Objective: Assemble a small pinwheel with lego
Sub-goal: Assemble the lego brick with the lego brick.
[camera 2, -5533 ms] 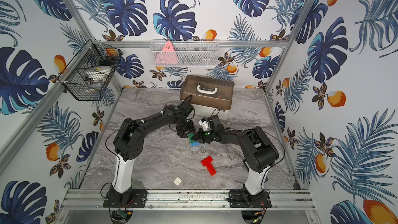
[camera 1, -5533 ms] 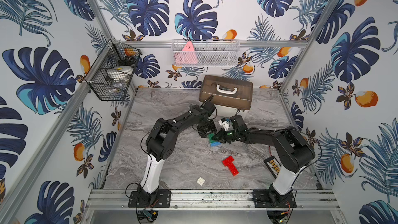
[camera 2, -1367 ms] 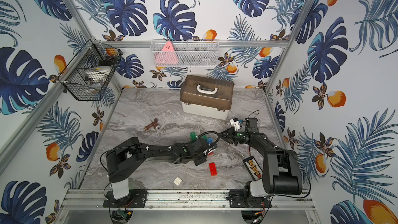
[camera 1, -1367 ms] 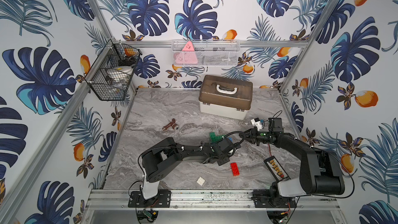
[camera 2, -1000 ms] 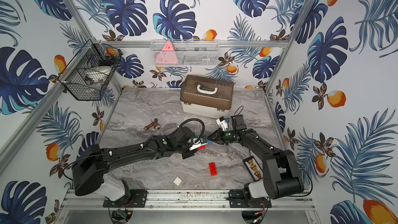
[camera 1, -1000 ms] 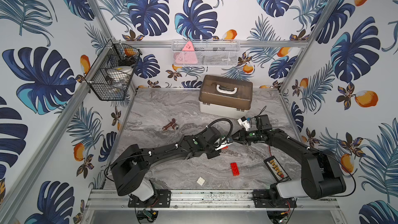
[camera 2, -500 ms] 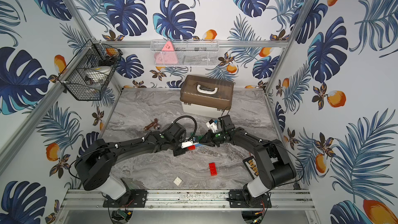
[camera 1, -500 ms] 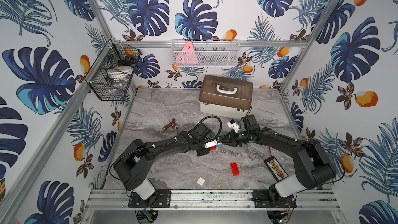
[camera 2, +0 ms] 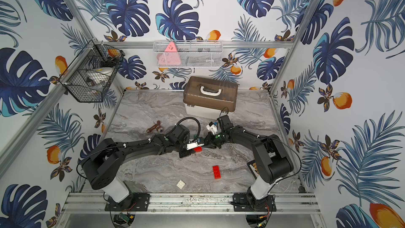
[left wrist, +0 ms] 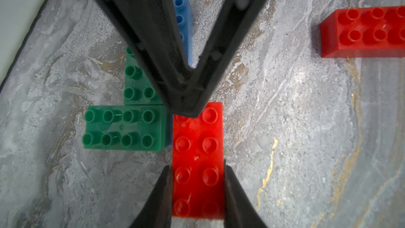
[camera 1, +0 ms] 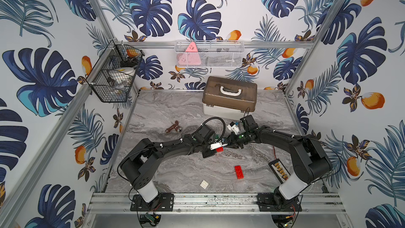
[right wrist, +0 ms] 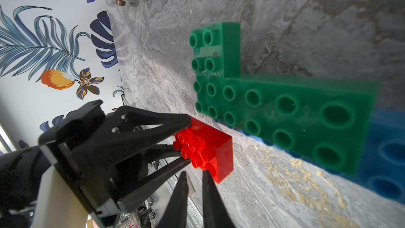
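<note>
My left gripper is shut on one end of a red brick, which shows in both top views. The red brick lies lengthwise next to two green bricks joined in an L. These sit on blue bricks. My right gripper is slightly open and holds nothing. Its tips rest against the red brick's other end. Whether the red brick touches the table I cannot tell. A second red brick and the white square brick lie loose near the front.
A brown-lidded box stands at the back. A small brown part with a metal tip lies left of the grippers. A black tray with yellow beads sits by the right arm's base. A wire basket hangs on the left wall.
Both grippers have shifted left together, the left one carrying the red brick. The right gripper's tips have come up against the brick.
</note>
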You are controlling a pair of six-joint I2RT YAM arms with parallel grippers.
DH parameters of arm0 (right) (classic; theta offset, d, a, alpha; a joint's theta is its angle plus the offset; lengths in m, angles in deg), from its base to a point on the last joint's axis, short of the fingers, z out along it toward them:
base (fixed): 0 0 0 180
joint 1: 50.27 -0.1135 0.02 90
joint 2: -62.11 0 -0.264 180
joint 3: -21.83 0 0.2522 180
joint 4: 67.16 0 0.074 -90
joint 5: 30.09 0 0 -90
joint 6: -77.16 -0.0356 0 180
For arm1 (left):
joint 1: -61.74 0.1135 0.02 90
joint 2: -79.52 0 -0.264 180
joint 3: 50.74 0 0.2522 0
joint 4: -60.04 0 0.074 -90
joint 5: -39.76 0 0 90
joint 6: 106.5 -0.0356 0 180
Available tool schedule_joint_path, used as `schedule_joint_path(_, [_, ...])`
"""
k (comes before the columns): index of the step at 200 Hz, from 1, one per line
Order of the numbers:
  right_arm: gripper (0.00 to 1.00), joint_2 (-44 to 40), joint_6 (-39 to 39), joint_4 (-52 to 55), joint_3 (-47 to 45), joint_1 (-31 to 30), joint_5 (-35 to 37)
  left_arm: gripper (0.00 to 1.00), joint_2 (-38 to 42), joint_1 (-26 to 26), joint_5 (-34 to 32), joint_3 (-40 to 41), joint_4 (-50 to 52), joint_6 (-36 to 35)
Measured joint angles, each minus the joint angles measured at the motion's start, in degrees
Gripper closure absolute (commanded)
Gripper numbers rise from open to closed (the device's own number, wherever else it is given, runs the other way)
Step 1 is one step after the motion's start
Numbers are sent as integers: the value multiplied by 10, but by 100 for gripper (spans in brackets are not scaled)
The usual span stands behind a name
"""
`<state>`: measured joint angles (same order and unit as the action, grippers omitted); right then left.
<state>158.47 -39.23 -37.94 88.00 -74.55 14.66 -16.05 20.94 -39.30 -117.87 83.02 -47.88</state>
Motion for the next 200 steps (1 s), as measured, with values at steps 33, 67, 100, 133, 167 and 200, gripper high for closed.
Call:
schedule_joint_path(33, [83,14,16,25,10,-6,23,96,-2,7,10,-1,-6,0])
schedule_joint_path(67, [83,24,17,24,11,-10,27,96,-12,10,18,-5,-11,0])
schedule_joint_path(100, [83,36,15,22,17,-13,31,97,-22,12,25,-6,-12,0])
schedule_joint_path(133, [84,43,14,17,21,-13,34,97,-24,13,22,-7,-17,0])
schedule_joint_path(167, [85,54,12,26,31,-14,35,98,-37,14,24,-26,9,-2])
schedule_joint_path(200, [86,64,14,55,52,-15,46,97,-42,14,24,-34,20,-2])
